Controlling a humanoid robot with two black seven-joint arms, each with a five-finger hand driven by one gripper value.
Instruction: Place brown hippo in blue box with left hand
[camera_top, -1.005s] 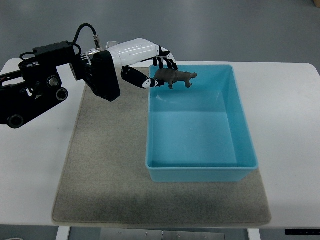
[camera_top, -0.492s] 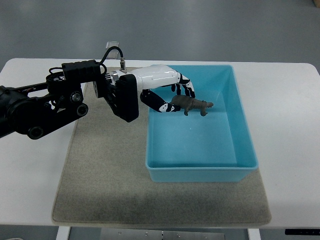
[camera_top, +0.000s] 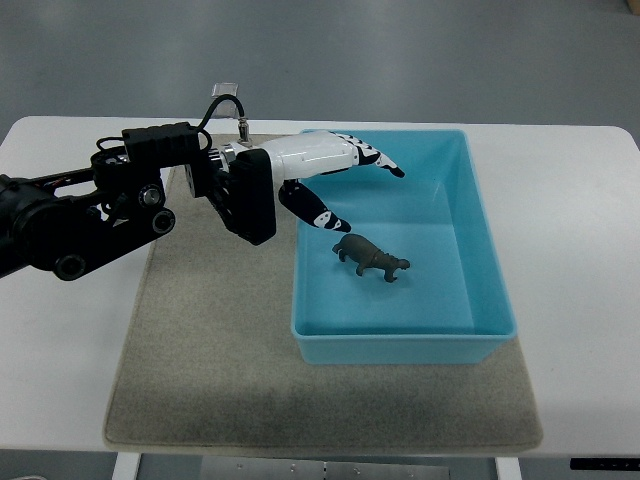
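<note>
I find the placing step complete as far as this view shows. The grey mat (camera_top: 200, 350) lies under the work, with the blue box (camera_top: 490, 290) sitting on its right part. My left hand (camera_top: 345, 175) reaches over the box's far-left corner, fingers spread apart and holding nothing, the thumb angled down below the palm. The brown hippo (camera_top: 370, 258) lies on the box floor just below and to the right of that thumb, clear of the fingertips and of every wall. I judge that only withdrawing the arm from over the box is left. My right hand is out of view.
</note>
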